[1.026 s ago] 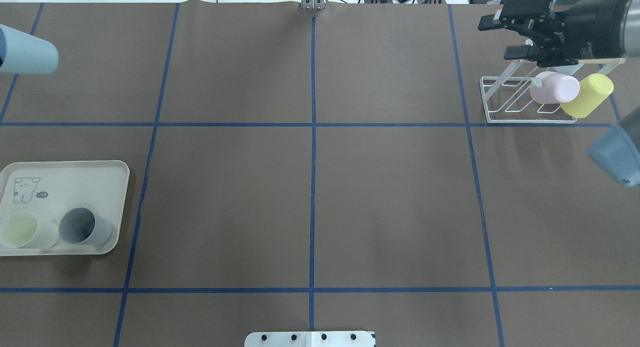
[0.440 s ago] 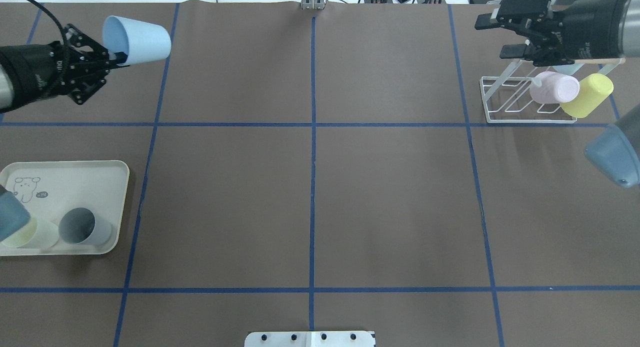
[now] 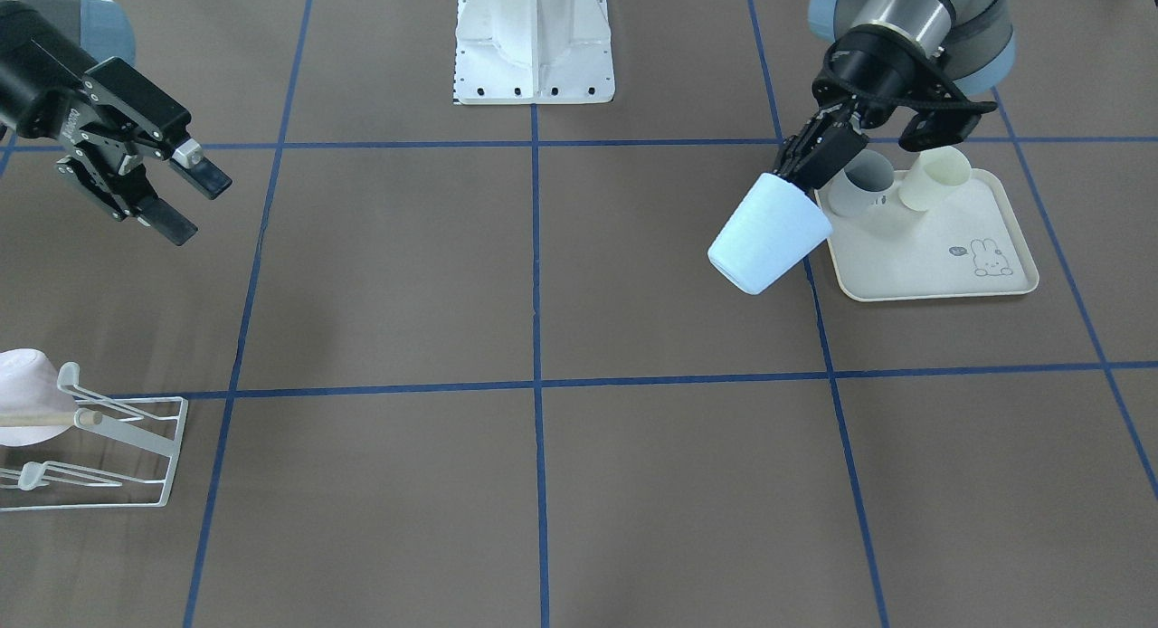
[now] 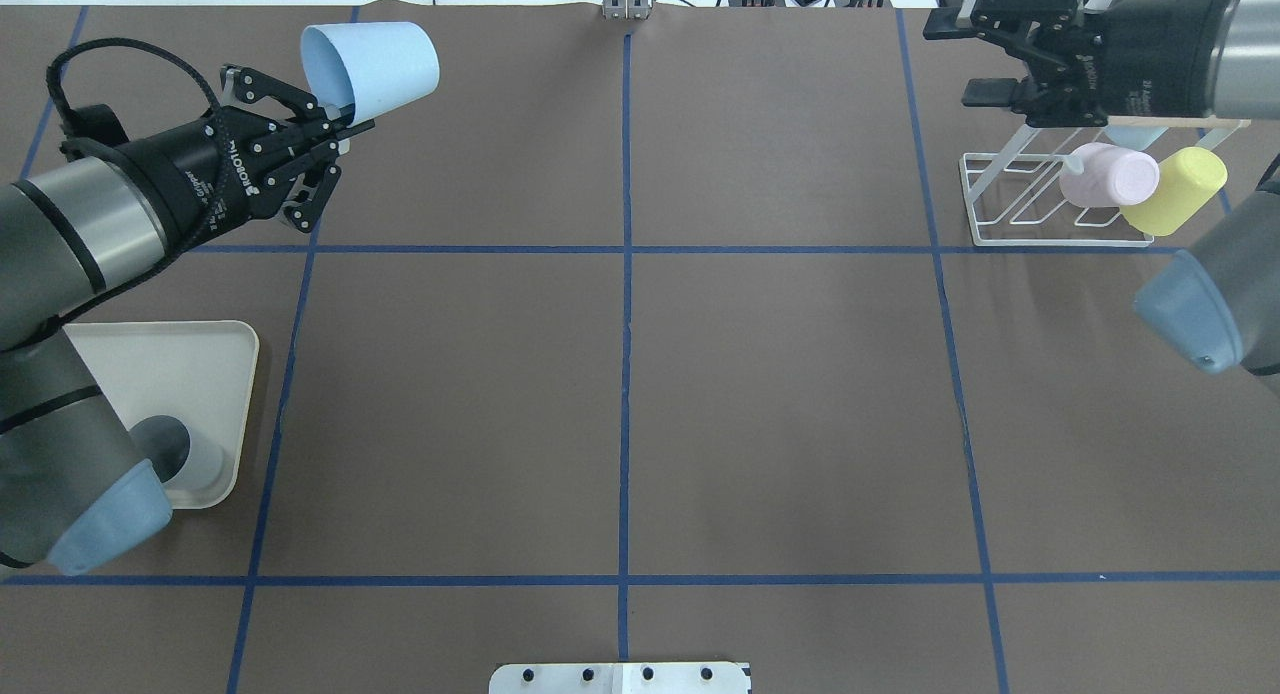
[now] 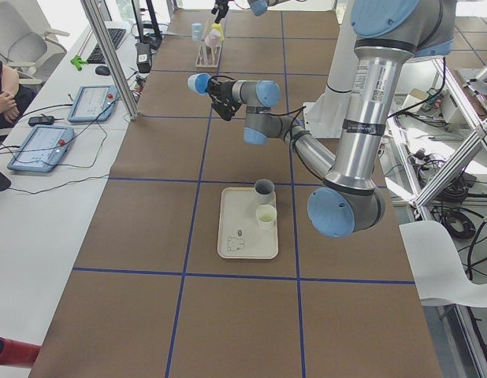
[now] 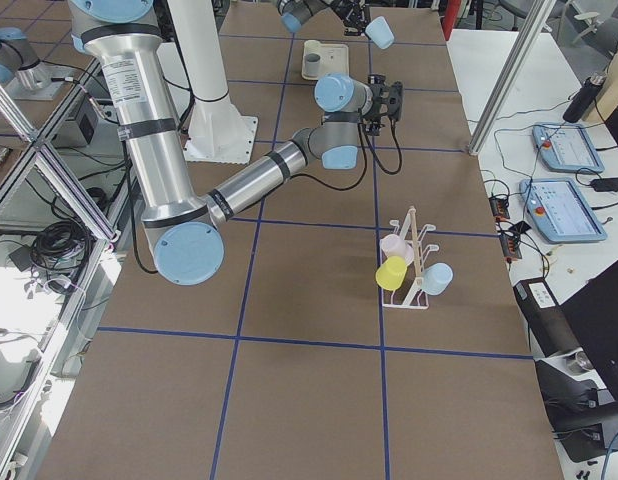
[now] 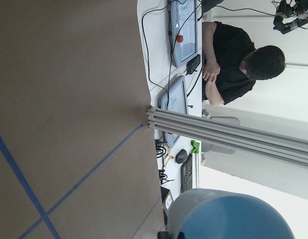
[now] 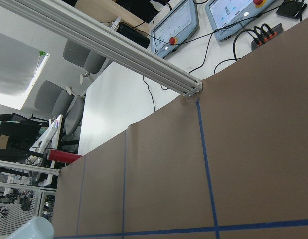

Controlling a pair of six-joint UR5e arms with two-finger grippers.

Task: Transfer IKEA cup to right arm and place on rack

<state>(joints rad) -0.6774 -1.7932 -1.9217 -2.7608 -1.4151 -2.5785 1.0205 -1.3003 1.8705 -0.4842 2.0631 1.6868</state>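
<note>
Left arm is stretching from the near-left corner toward the far side of the desk, with the forearm slanting forward and inward and the wrist roughly level. Left pincer is clamping the rim of a cup and holding it clear of the desk. Right arm is hanging over the far-right corner, wrist tilted downward. Right pincer is gaping wide, with its two fingers well apart and pointing inward toward the left arm's side.
</note>
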